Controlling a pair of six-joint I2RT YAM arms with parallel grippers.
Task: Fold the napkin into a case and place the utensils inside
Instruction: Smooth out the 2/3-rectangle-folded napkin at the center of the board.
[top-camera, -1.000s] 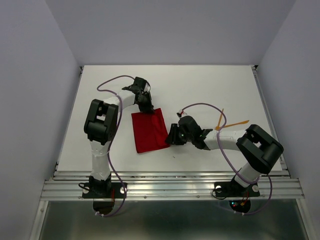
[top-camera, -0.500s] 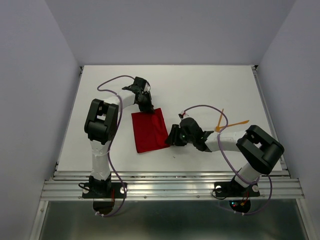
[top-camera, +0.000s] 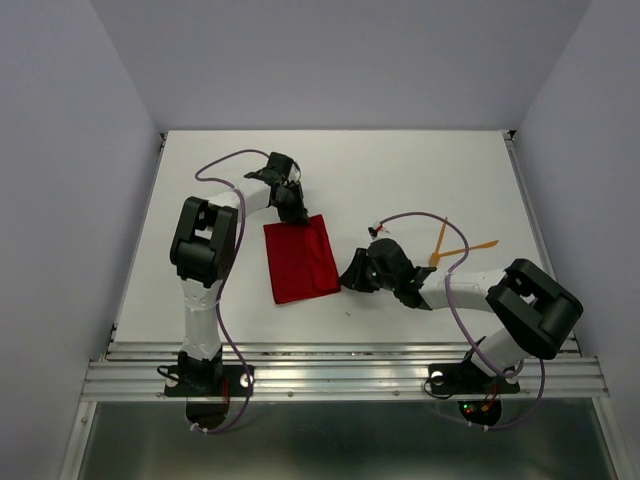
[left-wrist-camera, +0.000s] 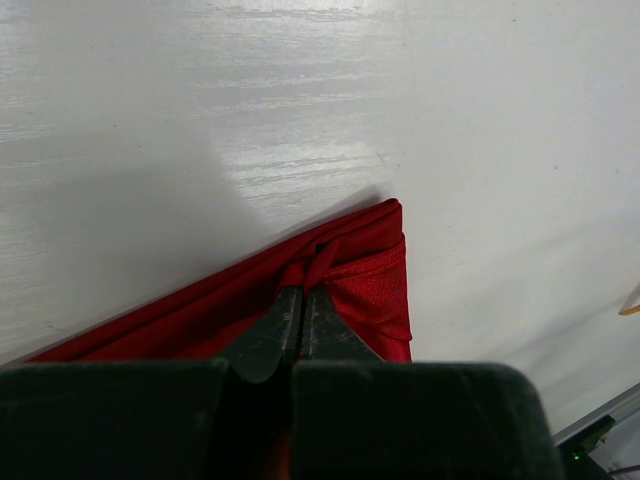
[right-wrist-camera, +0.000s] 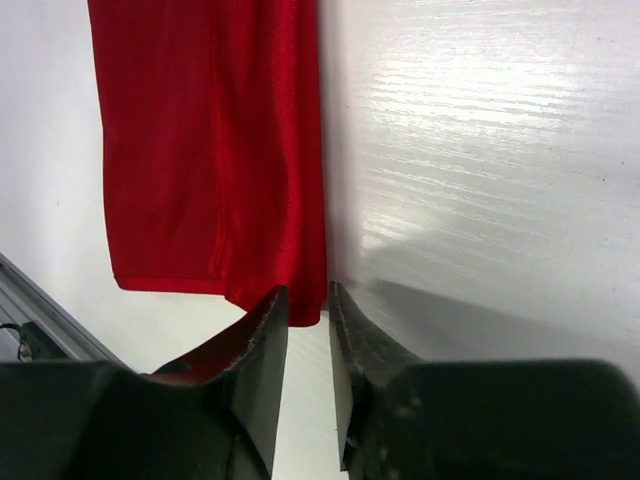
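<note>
- Napkin lies flat on the white table, folded into a red rectangle, left of centre from the overhead camera, its long sides running away from the arm bases.
- I see the left gripper at the far end of the napkin. Its jaws are pressed together on a bunched pinch of the red fabric near that far corner.
- My right gripper sits low at the napkin's near right corner. Its jaws stand a narrow gap apart, and the corner of the cloth reaches into that gap. They do not pinch it yet.
- Utensils, two thin orange pieces, lie on the table to the right, well apart from the napkin. They meet at their near ends in a V, behind the right arm's forearm.
</note>
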